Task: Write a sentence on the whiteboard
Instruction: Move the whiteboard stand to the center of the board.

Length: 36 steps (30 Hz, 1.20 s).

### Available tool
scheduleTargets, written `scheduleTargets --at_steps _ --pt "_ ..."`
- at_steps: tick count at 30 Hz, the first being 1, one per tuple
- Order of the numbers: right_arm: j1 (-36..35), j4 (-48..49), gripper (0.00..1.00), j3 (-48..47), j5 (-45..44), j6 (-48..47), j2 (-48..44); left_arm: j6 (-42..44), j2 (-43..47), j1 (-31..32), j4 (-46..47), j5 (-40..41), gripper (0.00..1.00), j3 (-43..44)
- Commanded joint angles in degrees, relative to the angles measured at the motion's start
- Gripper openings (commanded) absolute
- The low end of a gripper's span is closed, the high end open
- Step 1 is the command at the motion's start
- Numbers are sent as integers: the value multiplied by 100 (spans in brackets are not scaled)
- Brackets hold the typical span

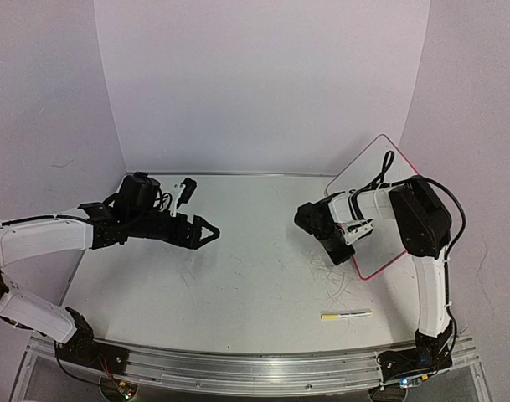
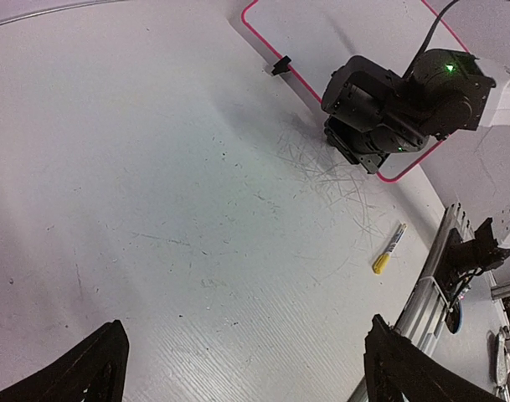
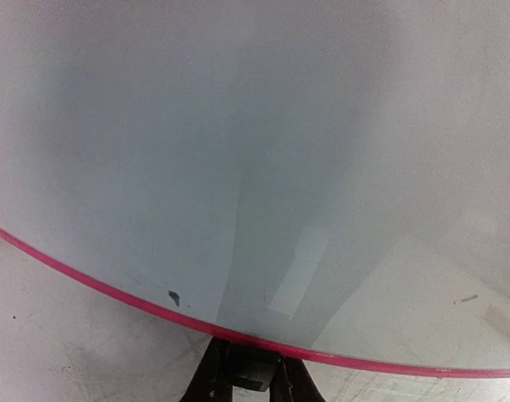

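**White tabletop (image 1: pixel 255 276), right pincer (image 3: pixel 242 373) clamped on the whiteboard (image 1: pixel 363 172)**

We see pale walls (image 1: pixel 263 84) around the scuffed tabletop. The right pincer is closed tight on the whiteboard's pink lower rim, and the board rises tilted beyond it. Well apart from it, the left pincer (image 1: pixel 211 233) hovers with jaws spread wide, holding nothing. Near the right pincer, toward the arm bases, a yellow marker (image 1: pixel 347 316) lies flat.

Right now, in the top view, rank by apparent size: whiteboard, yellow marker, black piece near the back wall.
1. whiteboard
2. yellow marker
3. black piece, farther away, so this rank is unsure
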State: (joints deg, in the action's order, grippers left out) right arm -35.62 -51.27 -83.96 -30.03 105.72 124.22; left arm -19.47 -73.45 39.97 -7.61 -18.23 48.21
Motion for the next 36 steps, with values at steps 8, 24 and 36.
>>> scheduleTargets --at_steps 8,24,36 --pt "57 953 0 935 -67 -881 -596 -23 -106 -5 -2 106 99 223" --pt "-675 2809 0 2554 -55 -2162 -1338 -161 -803 1 98 277 99 768" --pt "-1587 4017 0 2970 -94 -3582 -1406 -537 -918 -4 519 836 99 795"
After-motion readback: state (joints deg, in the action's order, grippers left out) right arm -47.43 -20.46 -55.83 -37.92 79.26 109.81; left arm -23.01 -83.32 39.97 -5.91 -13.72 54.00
